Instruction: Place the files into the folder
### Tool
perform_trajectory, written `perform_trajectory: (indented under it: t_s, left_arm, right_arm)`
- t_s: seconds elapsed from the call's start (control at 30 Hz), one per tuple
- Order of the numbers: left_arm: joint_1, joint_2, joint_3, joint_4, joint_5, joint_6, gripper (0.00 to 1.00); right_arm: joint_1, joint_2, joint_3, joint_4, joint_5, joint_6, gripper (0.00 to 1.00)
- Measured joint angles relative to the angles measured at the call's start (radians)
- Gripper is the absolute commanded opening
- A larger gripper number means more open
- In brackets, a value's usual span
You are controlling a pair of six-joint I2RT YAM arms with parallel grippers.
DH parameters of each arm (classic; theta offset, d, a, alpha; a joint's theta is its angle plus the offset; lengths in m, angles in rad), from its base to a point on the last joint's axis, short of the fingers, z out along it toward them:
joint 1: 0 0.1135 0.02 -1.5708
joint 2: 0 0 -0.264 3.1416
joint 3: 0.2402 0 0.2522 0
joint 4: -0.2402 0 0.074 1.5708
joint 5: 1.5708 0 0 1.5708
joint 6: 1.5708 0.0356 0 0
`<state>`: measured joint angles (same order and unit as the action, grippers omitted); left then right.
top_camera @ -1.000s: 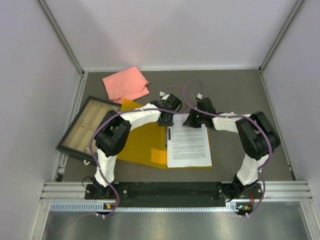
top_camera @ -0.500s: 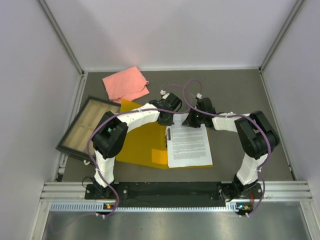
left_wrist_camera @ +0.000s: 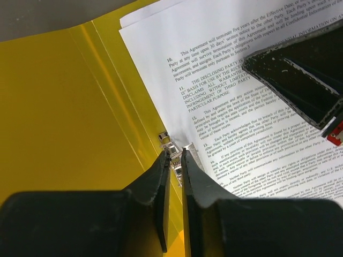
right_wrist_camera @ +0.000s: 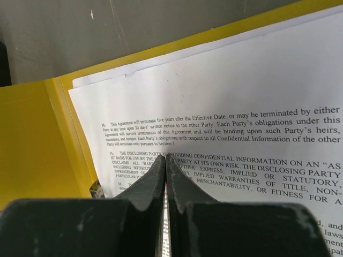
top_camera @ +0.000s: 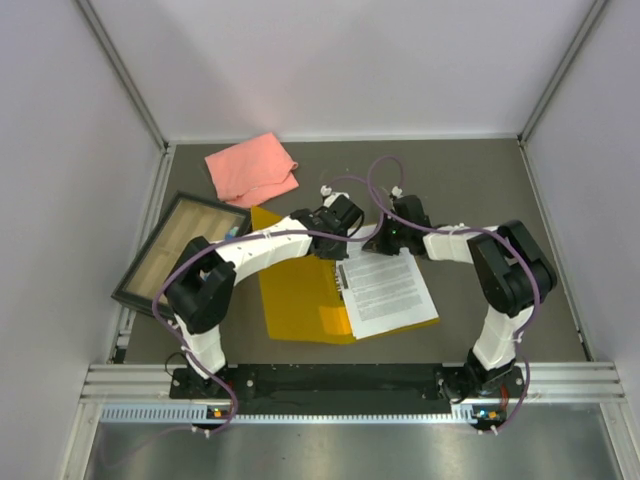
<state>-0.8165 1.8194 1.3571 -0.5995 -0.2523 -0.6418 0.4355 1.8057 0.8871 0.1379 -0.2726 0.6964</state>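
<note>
The yellow folder (top_camera: 295, 295) lies open mid-table, turned askew. The white printed files (top_camera: 390, 290) rest on its right half. My left gripper (top_camera: 337, 247) is at the spine, near the top. In the left wrist view its jaws (left_wrist_camera: 174, 155) stand narrow, closed around the folder's metal clip (left_wrist_camera: 172, 149) beside the files (left_wrist_camera: 236, 107). My right gripper (top_camera: 384, 243) is shut, its tips (right_wrist_camera: 165, 159) pressed down on the top sheet of the files (right_wrist_camera: 241, 96). A right finger (left_wrist_camera: 300, 80) shows in the left wrist view.
A pink cloth (top_camera: 252, 168) lies at the back left. A black-framed tray (top_camera: 178, 255) sits tilted against the left wall. Grey walls close in three sides, and a metal rail (top_camera: 350, 385) runs along the near edge.
The left jaws narrowed onto the clip. The folder and files have swung, their near end moving right. The left arm's elbow moved left. The right gripper stayed on the paper.
</note>
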Motion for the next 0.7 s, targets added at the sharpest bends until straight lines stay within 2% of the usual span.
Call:
perform_trajectory:
  t_s: [0.23, 0.47, 0.7]
  left_arm:
    - [-0.039, -0.032, -0.047, 0.018, -0.003, -0.023, 0.01]
    - [-0.094, -0.107, -0.136, 0.063, -0.003, -0.045, 0.03]
    - [-0.131, -0.121, -0.158, 0.127, 0.003, -0.04, 0.07]
  right_arm:
    - [0.0, 0.012, 0.011, 0.004, -0.013, 0.006, 0.0]
    - [0.0, 0.017, 0.011, 0.013, -0.021, 0.011, 0.0]
    - [0.0, 0.023, 0.012, 0.023, -0.03, 0.015, 0.0]
